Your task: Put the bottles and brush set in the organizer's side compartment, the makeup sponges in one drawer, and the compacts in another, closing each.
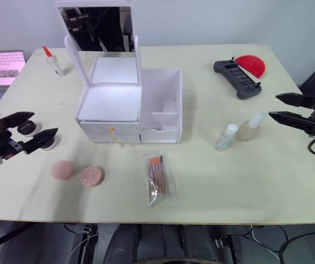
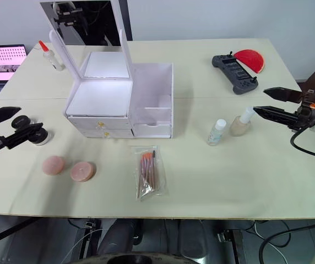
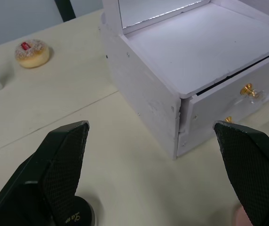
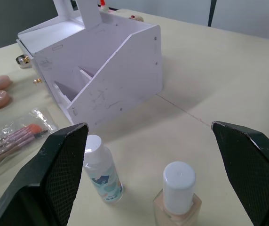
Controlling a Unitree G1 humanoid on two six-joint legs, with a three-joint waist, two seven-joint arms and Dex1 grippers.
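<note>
Now both grippers hover with fingers open and empty, left over the compacts, right beside the bottles.

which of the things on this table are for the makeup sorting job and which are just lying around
For the job:
white organizer
clear bottle
beige bottle
brush set
two pink sponges
two black compacts

Lying about:
black controller
red half-round piece
glue bottle
laptop

Organizer centre (table), bottles right, sponges left
</note>
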